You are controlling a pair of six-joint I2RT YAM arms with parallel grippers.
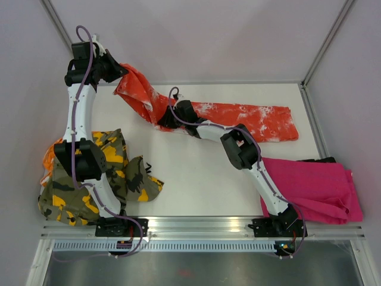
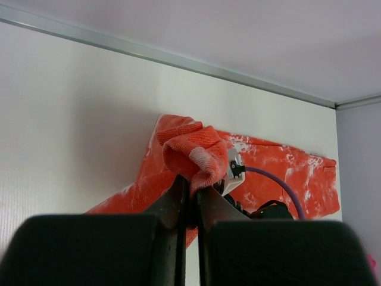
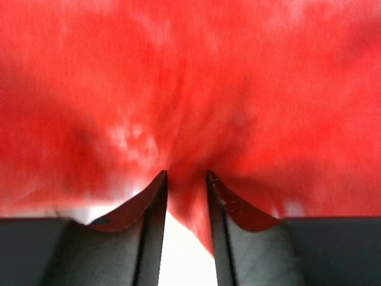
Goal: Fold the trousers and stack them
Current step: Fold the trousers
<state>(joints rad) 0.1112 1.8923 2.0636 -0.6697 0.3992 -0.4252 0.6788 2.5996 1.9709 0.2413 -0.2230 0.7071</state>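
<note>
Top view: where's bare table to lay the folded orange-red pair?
Bare table lies centre-front, bordered by camouflage trousers left, right arm and pink trousers right, orange-red trousers behind. Left and right front corners are crowded.

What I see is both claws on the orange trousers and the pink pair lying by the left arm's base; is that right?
Not quite: the top view shows the pink trousers lying by the right arm's base; the camouflage trousers are by the left one. The left gripper and right gripper are both on the orange trousers, as you say.
</note>
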